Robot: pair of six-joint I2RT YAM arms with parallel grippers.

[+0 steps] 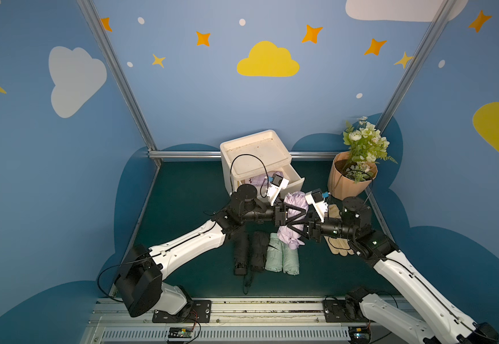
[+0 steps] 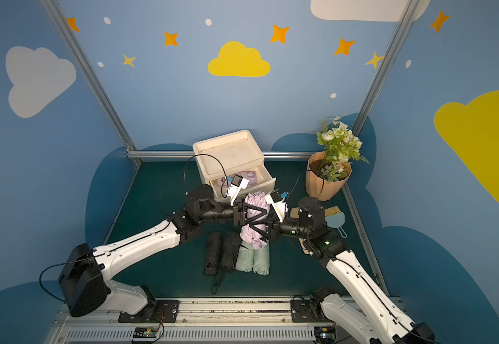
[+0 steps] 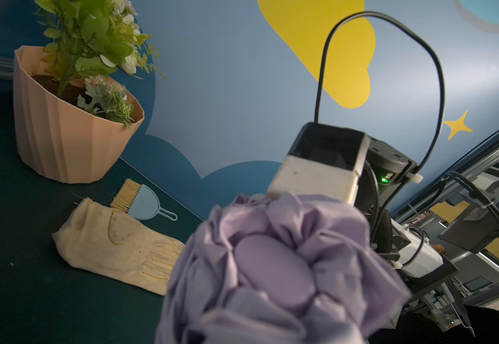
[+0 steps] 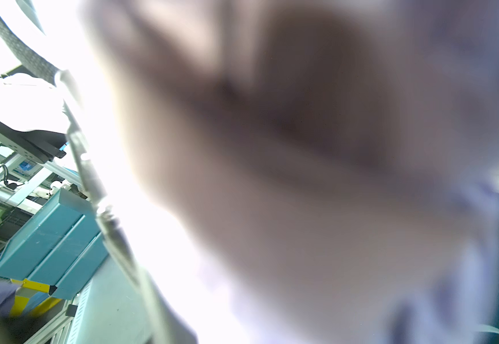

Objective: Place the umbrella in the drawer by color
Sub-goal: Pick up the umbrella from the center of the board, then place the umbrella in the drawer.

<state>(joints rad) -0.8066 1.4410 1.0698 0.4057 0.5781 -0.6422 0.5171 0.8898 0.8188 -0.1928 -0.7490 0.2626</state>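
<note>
Above the mat point(image 1: 182, 238), left pincer point(image 1: 302, 212) and right pincer point(image 1: 291, 227) clasp crumpled lilac umbrella point(image 1: 294, 199)

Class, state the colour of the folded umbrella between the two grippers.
The umbrella is pale lilac, clearest in the left wrist view.

The lilac umbrella point(image 3: 316, 214) is crumpled matt cloth around a smooth, plastic-looking cap. The mint umbrellas point(image 1: 282, 257) and black umbrellas point(image 1: 242, 247) are matt fabric too. The drawer unit point(image 1: 254, 149) is white plastic, scuffed and smudged. The pot point(image 3: 63, 143) is ribbed matt peach plastic; the glove point(image 3: 108, 238) stained cream cloth; the dustpan point(image 3: 145, 205) smooth blue plastic. The desk point(image 1: 182, 184) looks matt dark green.
</note>
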